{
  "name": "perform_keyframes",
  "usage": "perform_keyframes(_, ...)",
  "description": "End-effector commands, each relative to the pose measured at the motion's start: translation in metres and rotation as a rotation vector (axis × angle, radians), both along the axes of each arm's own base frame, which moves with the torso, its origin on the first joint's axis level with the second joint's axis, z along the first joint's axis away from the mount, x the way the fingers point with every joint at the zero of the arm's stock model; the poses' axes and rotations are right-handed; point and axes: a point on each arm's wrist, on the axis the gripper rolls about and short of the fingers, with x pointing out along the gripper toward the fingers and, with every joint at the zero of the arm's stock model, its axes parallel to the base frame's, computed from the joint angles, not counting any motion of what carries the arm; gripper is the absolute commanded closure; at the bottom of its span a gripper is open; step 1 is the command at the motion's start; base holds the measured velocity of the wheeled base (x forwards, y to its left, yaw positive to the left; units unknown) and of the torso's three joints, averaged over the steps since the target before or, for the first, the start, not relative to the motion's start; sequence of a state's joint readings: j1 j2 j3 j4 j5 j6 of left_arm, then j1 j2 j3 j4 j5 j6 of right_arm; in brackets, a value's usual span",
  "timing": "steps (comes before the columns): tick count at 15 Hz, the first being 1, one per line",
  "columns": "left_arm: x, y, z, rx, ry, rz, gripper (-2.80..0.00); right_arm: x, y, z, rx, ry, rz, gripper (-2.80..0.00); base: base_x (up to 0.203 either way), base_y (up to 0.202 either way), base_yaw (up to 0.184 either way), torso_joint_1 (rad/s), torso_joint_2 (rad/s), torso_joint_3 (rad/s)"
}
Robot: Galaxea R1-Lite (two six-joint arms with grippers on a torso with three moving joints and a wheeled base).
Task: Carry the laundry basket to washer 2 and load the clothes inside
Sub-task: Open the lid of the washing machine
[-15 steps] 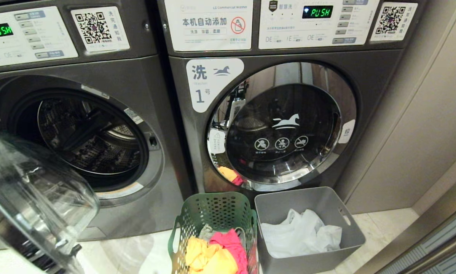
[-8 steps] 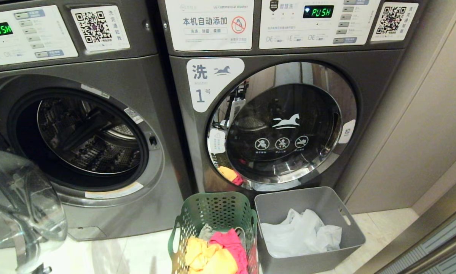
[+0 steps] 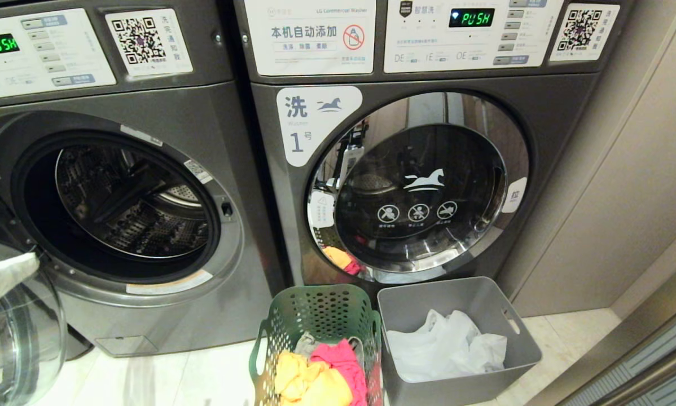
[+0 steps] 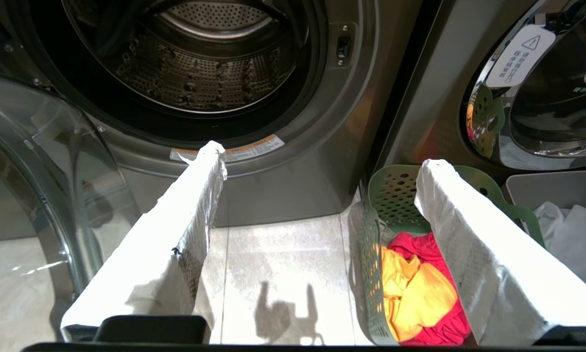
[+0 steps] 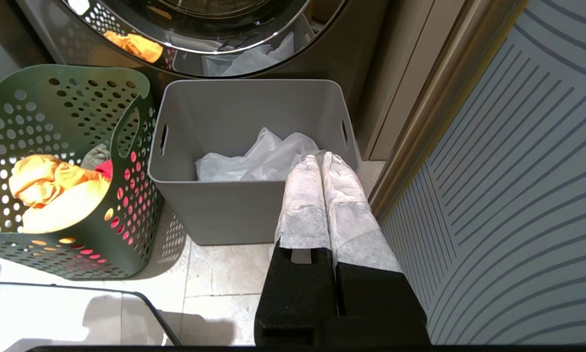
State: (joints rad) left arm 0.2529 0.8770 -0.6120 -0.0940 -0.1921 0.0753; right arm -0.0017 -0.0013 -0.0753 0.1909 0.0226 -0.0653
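The green laundry basket stands on the floor in front of the washer marked 1, with yellow and pink clothes in it. To its left is the other washer. That one's number is out of view, its glass door is swung wide and its drum is bare. My left gripper hangs open and empty in front of that washer's open glass door, well to the left of the basket. My right gripper is shut and empty, parked over the grey bin's near corner.
A grey bin holding white cloth stands touching the basket's right side. A beige wall panel and a ribbed panel close off the right. Pale floor tiles lie in front of the open washer.
The open washer's glass door has swung further out, down and to the left, uncovering the whole drum opening. Basket, bin and right arm have not moved.
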Motion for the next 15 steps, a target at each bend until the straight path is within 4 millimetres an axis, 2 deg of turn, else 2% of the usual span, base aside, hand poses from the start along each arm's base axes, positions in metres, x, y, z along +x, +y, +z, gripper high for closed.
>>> perform_keyframes(1, -0.012, -0.005, -0.025, 0.017, -0.056, -0.004, -2.8, 0.0, 0.0, 0.0, -0.001, 0.001, 0.001, 0.0, 0.0, 0.0, 0.0, 0.0, 0.0, 0.0)
perform_keyframes(4, -0.018, -0.009, -0.04, 0.047, -0.146, 0.039, -2.8, 0.0, 0.0, 0.0, -0.001, 0.002, 0.001, 0.0, 0.0, 0.0, 0.0, 0.0, 0.0, 0.0)
perform_keyframes(8, -0.014, -0.022, -0.055, 0.057, -0.135, -0.109, -2.8, 0.0, 0.0, 0.0, -0.001, 0.002, 0.001, 0.0, 0.0, 0.0, 0.0, 0.0, 0.0, 0.0)
perform_keyframes(15, -0.036, -0.018, -0.105, 0.052, -0.1, -0.05, -2.8, 0.0, 0.0, 0.0, -0.001, 0.002, 0.001, 0.0, 0.0, 0.0, 0.0, 0.0, 0.0, 0.0)
